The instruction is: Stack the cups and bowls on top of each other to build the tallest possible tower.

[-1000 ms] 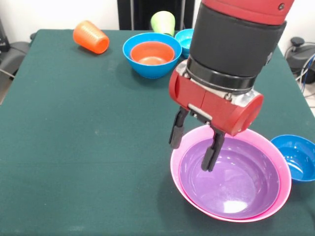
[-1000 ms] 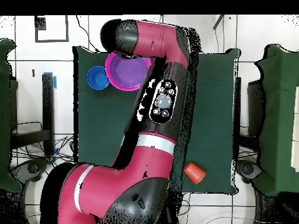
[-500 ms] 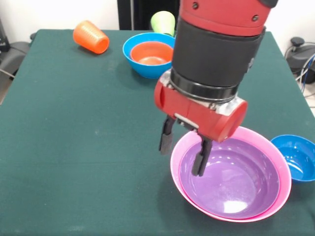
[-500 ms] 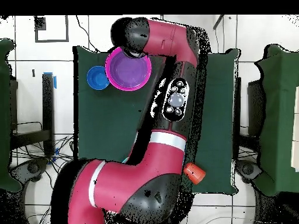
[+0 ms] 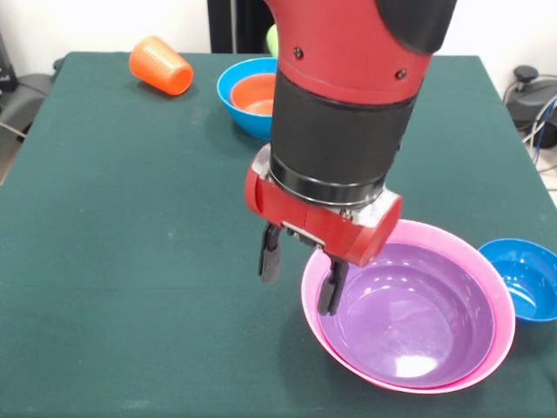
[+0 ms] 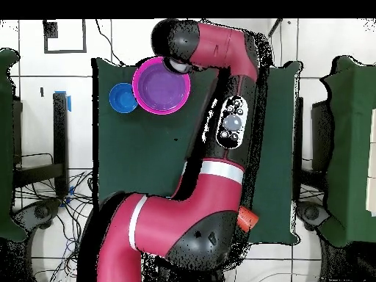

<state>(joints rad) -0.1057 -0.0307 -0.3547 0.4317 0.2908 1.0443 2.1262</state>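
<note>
Gripper (image 5: pixel 296 279) hangs spread wide beside the pink bowl, holding nothing, arm tilted. I count five bowls: purple (image 5: pixel 409 322) nested in pink, dark blue (image 5: pixel 526 274) beside, orange (image 5: pixel 254 94) inside blue (image 5: pixel 233 104). One orange cup (image 5: pixel 161 65) lies sideways, well apart.

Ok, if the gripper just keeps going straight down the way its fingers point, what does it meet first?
Most likely the table beside the pink bowl: the open gripper is off to the bowl's side, nearer the camera, and only looks to straddle the rim. How high it hangs above the table is hard to judge.
</note>
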